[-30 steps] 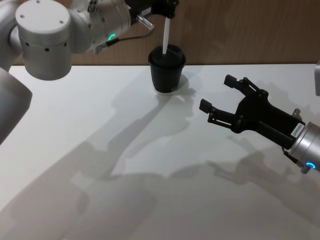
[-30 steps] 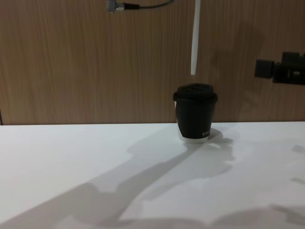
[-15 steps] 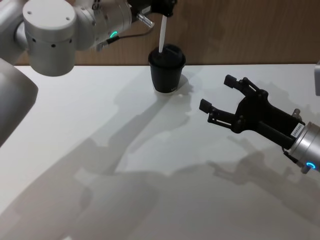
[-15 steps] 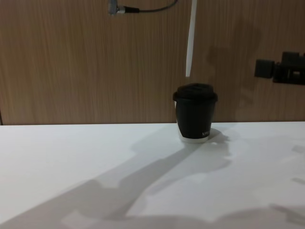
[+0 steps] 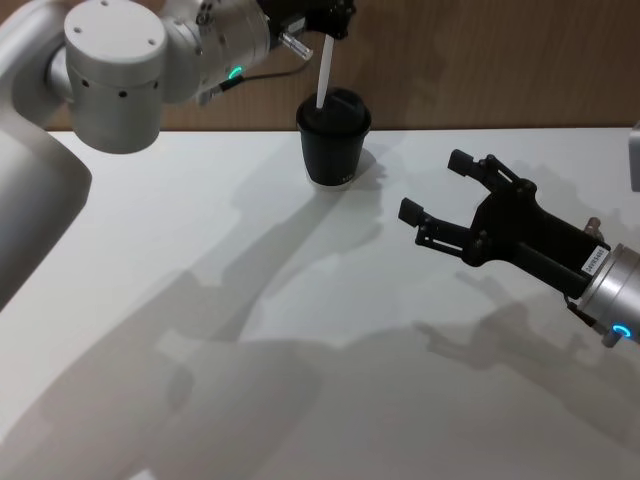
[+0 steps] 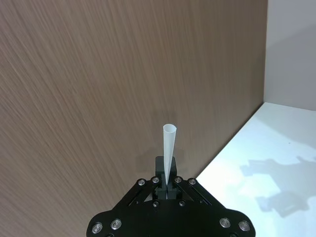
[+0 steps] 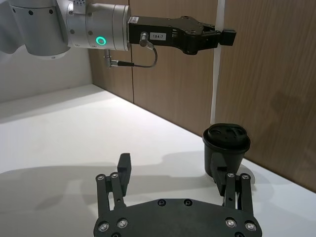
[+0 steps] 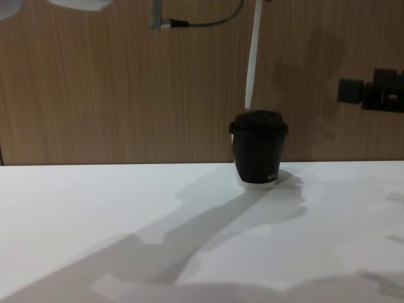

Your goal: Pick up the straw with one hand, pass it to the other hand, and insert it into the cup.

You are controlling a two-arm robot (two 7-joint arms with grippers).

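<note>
Dropping lower since 1 s ago, your left gripper (image 7: 224,37) clamps the straw (image 8: 252,69) at top centre, tip beside the cup (image 8: 258,151) lid, not inserted; right gripper (image 5: 435,200) idles open.

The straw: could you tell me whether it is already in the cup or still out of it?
Out. The straw hangs from the left hand, its lower tip just above the lid of the cup, towards the robot's left edge.

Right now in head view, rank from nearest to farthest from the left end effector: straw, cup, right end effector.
1. straw: clamped in the left end effector, hanging down from it.
2. cup: just below, at the table's far edge by the wood wall.
3. right end effector: open, well off to the right, nearer the robot.
</note>
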